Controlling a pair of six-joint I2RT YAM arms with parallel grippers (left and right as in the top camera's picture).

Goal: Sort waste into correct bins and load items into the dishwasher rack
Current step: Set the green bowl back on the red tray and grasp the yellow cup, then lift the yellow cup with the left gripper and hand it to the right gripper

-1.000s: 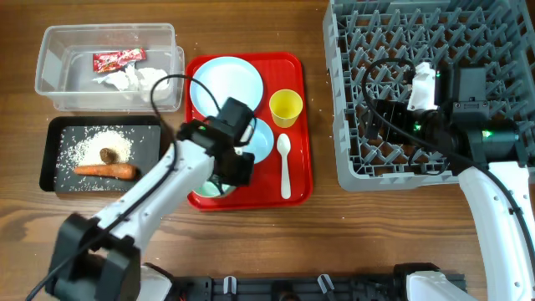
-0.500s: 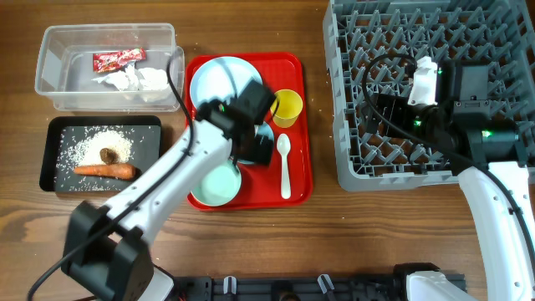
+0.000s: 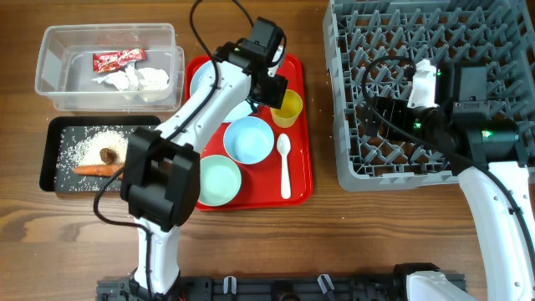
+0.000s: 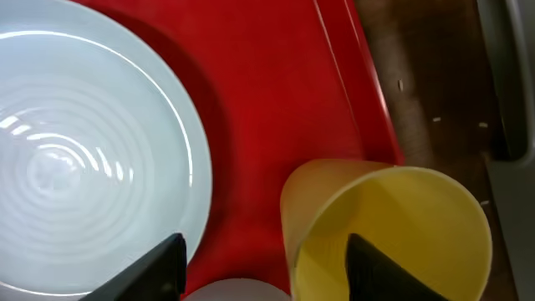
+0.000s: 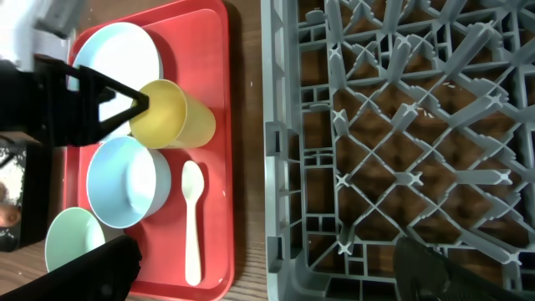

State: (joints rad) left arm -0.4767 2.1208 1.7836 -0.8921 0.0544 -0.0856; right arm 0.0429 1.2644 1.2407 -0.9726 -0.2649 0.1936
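Note:
The small yellow cup (image 3: 287, 108) stands on the red tray's back right. My left gripper (image 3: 273, 90) is open at it. In the left wrist view one finger (image 4: 380, 272) sits inside the cup (image 4: 401, 226), the other (image 4: 159, 269) outside over the pale blue plate (image 4: 75, 159), and the cup's near wall is between them, untouched. On the tray lie the light blue bowl (image 3: 248, 139), pale green bowl (image 3: 219, 180) and white spoon (image 3: 284, 163). My right gripper (image 3: 378, 117) hangs wide open and empty over the dishwasher rack (image 3: 435, 159).
The clear tub (image 3: 58, 46) at back left holds the red wrapper (image 3: 118, 58) and tissue (image 3: 140, 79). The black tray (image 3: 52, 180) holds rice (image 3: 92, 144), a brown lump (image 3: 109, 155) and the carrot (image 3: 104, 170). The red tray (image 3: 297, 180) lies left of the rack.
My left gripper opened off the pale green bowl, leaving it at the tray's front left, and swung to the back right onto the yellow cup. The right arm stayed still.

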